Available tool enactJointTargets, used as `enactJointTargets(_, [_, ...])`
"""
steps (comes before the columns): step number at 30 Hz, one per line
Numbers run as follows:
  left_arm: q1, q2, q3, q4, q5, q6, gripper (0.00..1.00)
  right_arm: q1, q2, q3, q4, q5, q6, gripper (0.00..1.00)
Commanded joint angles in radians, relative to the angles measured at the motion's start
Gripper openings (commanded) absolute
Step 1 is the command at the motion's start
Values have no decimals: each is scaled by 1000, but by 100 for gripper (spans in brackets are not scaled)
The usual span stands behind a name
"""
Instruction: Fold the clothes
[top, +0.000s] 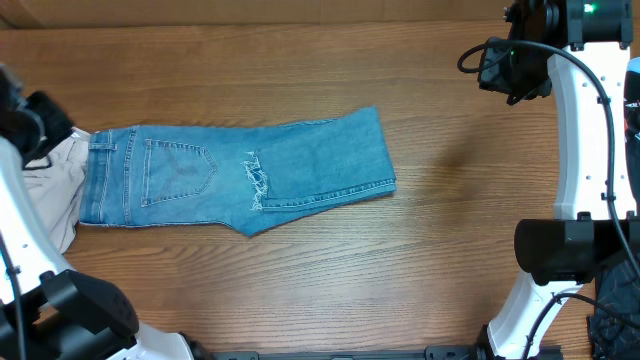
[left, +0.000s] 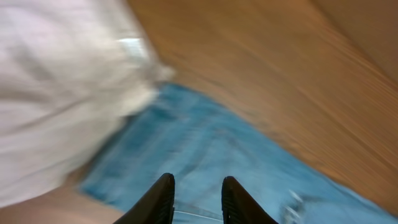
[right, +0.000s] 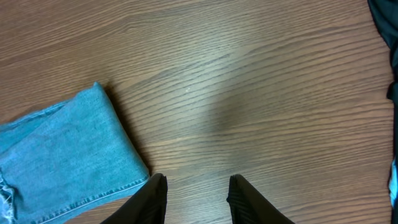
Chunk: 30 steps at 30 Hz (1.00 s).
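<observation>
I see one pair of jeans (top: 240, 175) on the wooden surface (top: 450, 250), left of its middle in the overhead view. They lie flat with the long axis running left to right across that view. The right end is tilted slightly toward the top edge. The waistband (top: 95, 180) points left. The legs are doubled back, so the fold (top: 385, 150) forms the right end. The frayed hems (top: 255, 178) sit about midway along the bundle. One stitched back pocket (top: 180, 170) faces up.

At the waistband end the denim touches one cream-white garment (top: 50, 185), bunched at the left edge. Which of the two lies on top there I cannot tell.

My left wrist picture is blurred. The left pincer (left: 198, 202) hangs above the denim, near where it meets the cream cloth. Its two fingers (left: 163, 200) stand apart with a moderate gap, and there is nothing between them.

The right pincer (right: 199, 202) is over bare wood, just to the right of the folded end of the jeans. Its fingers (right: 249, 202) are likewise parted and it holds nothing. A bit of dark cloth (right: 387, 18) shows at the far right edge of that view, well apart from the jeans.
</observation>
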Motion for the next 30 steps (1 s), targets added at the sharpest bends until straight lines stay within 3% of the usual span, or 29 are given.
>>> enactJointTargets(1, [-97, -14, 25, -25, 122, 51, 31, 3, 1, 8, 3, 9, 3, 37])
enactJointTargets(3, [-141, -14, 25, -97, 64, 47, 33, 3, 1, 8, -2, 9, 3, 37])
enactJointTargets(8, [-201, -10, 5, -311, -314, -128, 42, 2, 1, 8, -3, 9, 3, 37])
enactJointTargets(10, [-195, -10, -23, -340, -362, -173, 44, 2, 3, 8, 0, 9, 3, 37])
enactJointTargets(18, [-66, -11, -227, -225, -270, -200, 47, 2, 5, 7, -4, 9, 3, 37])
enactJointTargets(25, [146, -11, -462, 19, -101, -169, 49, 2, 5, 7, -4, 9, 3, 37])
enactJointTargets(28, [211, -11, -537, 136, -48, -143, 54, 2, 5, 7, -3, 8, 3, 37])
enactJointTargets(30, [229, -10, -580, 214, -16, -126, 65, 2, 5, 7, -4, 5, 3, 37])
